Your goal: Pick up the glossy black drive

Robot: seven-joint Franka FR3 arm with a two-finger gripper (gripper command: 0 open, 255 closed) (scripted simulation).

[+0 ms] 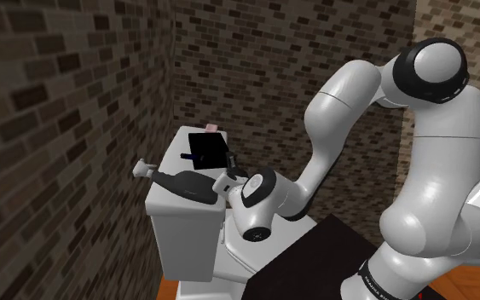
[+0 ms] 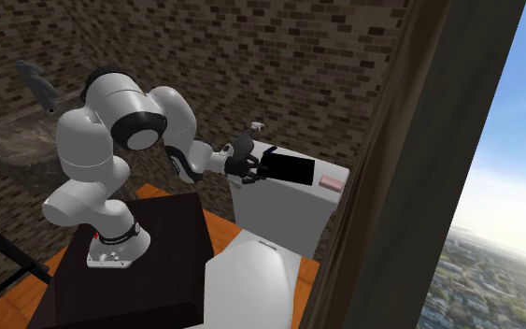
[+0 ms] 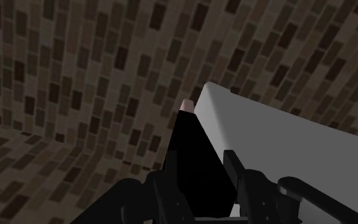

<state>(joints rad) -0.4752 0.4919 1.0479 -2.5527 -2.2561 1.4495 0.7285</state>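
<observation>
The gripper is open at the near end of the glossy black drive, its fingers apart and not clasping it. From the gripper the drive runs straight ahead, its far end reaching a small pink item that lies just beyond it. To one side of the fingers runs the white lid of a toilet cistern. Brick wall lies ahead and on the other side.

In the shoulder view the open gripper is at the near edge of the drive, which is over the cistern lid (whether the drive is resting on the lid or just clear of it I cannot tell). The pink item is past the drive's far edge.

The second exterior view has the arm reaching level from its dark stand, gripper at the drive's near end, the pink item beyond and the toilet bowl below.
</observation>
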